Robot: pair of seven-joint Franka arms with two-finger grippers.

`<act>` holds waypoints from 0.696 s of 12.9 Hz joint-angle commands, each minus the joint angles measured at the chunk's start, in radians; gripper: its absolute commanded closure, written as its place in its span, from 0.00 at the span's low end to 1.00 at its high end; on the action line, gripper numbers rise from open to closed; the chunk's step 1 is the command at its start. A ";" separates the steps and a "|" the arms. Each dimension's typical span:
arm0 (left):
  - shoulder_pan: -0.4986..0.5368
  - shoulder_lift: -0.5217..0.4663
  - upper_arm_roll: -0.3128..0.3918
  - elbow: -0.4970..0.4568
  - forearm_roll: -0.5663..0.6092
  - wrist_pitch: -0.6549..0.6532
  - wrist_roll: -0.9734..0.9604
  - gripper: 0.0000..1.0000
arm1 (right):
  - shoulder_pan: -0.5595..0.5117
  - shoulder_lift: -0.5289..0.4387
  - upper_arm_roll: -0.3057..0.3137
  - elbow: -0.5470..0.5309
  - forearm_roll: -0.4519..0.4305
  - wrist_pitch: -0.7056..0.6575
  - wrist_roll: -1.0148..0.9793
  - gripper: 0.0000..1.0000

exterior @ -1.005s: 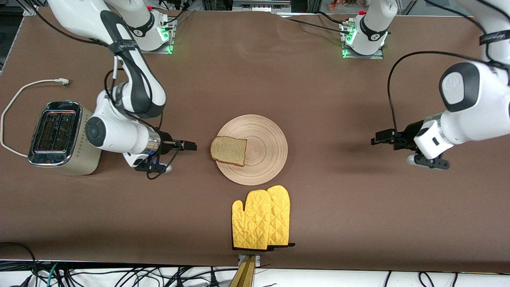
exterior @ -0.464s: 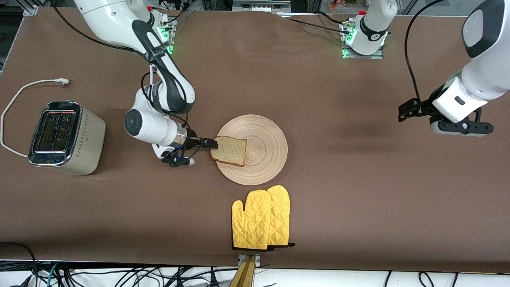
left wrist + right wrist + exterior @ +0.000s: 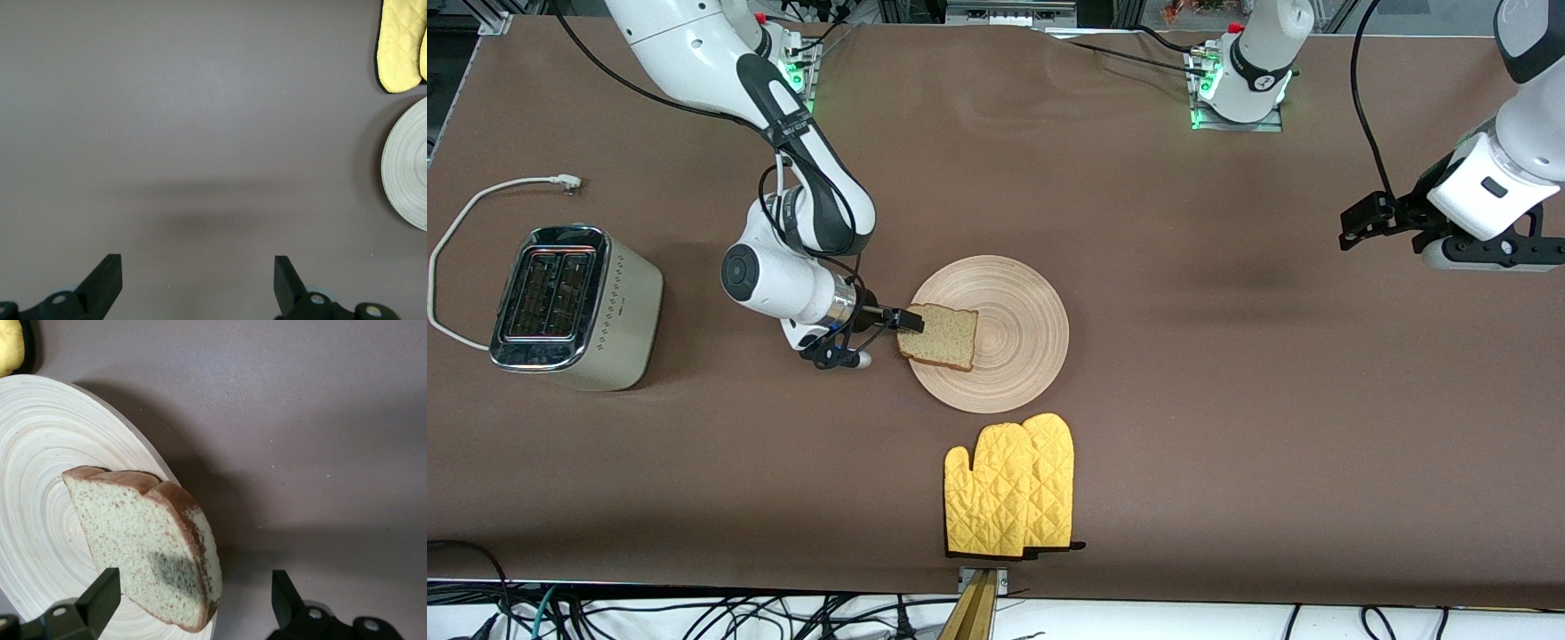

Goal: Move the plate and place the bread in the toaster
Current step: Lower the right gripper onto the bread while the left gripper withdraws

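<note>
The bread (image 3: 940, 336) lies on the round light-wood plate (image 3: 1014, 333) mid-table, overhanging the plate's edge toward the right arm's end. My right gripper (image 3: 910, 320) is open at that overhanging edge of the slice. In the right wrist view the bread (image 3: 143, 543) sits between the spread fingers (image 3: 100, 597), untouched, on the plate (image 3: 40, 487). The toaster (image 3: 569, 307) stands at the right arm's end, slots up. My left gripper (image 3: 1356, 229) is open and empty, high over the table's left-arm end; its wrist view shows the plate's edge (image 3: 407, 167).
A pair of yellow oven mitts (image 3: 1009, 487) lies nearer the front camera than the plate. The toaster's white cord (image 3: 480, 200) loops on the table beside it. Brown cloth covers the table.
My right gripper moved from beside the toaster to the bread's edge. My left arm rose and drew back toward its end of the table.
</note>
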State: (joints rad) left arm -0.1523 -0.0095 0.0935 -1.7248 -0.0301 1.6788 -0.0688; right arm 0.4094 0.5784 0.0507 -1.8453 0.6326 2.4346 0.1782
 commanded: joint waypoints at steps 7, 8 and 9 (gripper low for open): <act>0.042 0.020 -0.006 0.077 0.036 -0.042 -0.006 0.00 | 0.014 0.003 -0.002 -0.011 0.025 0.014 0.001 0.91; 0.046 0.020 -0.006 0.076 0.036 -0.042 -0.006 0.00 | 0.023 0.002 -0.002 -0.011 0.025 0.014 0.001 1.00; 0.046 0.023 -0.008 0.076 0.033 -0.041 -0.006 0.00 | 0.025 0.001 -0.002 -0.009 0.025 0.014 0.001 1.00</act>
State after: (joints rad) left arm -0.1140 -0.0006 0.0930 -1.6732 -0.0298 1.6487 -0.0736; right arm 0.4185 0.5873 0.0517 -1.8449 0.6388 2.4385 0.1786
